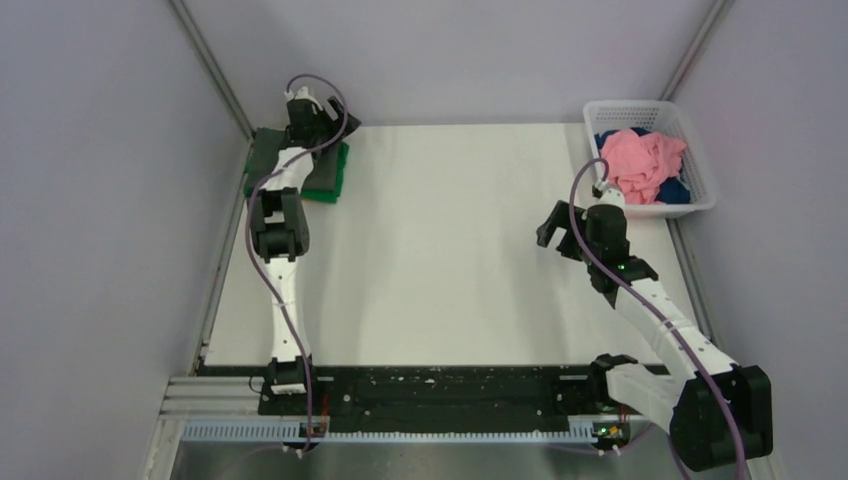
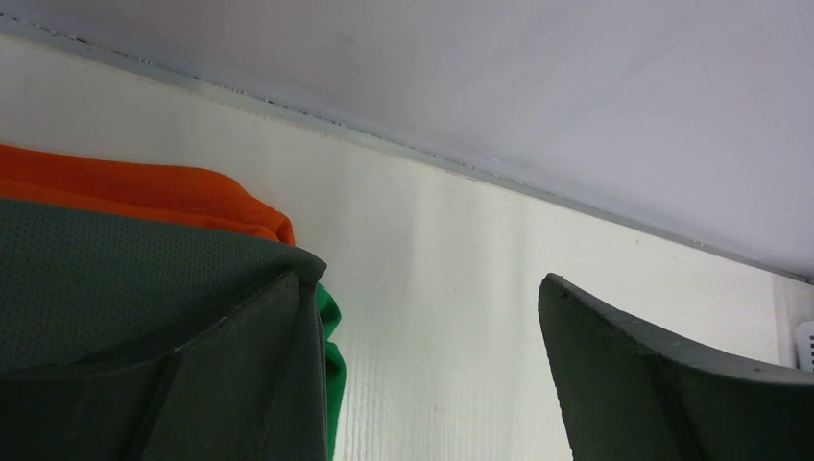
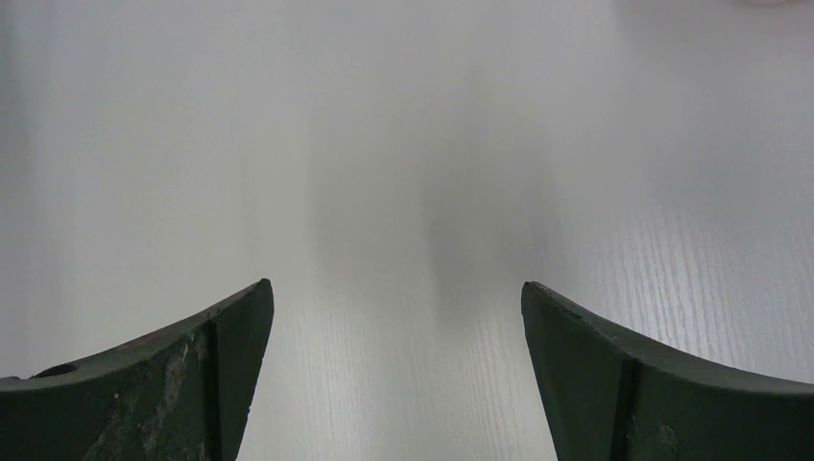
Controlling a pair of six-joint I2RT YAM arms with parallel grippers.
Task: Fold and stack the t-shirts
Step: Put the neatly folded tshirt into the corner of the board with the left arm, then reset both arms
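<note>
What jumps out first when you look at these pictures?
The bright pink shirt, heaped over a dark blue one in the white basket at the far right corner of the table. Then the folded dark grey shirt on a green one at the far left corner, with the left gripper open right by them.

T-shirts seen from above: 4 – 1 dark grey shirt [image 1: 262, 150] + 1 green shirt [image 1: 333, 182] piled at the far-left table [image 1: 450, 270] corner, 1 pink shirt [image 1: 645, 160] + 1 dark blue shirt [image 1: 680, 190] in the basket [image 1: 640, 107]. Left wrist cam shows 1 more layer in that pile, an orange cloth [image 2: 144, 187], so poss. 5 garments; can't tell if it's a shirt. Baskets: 1. Arms: 2, left arm [image 1: 280, 260] & right arm [image 1: 660, 310]. Fingers: 2 per arm, left fingers [image 2: 653, 384] & right fingers [image 3: 192, 384], 4 total. Tables: 1
</note>
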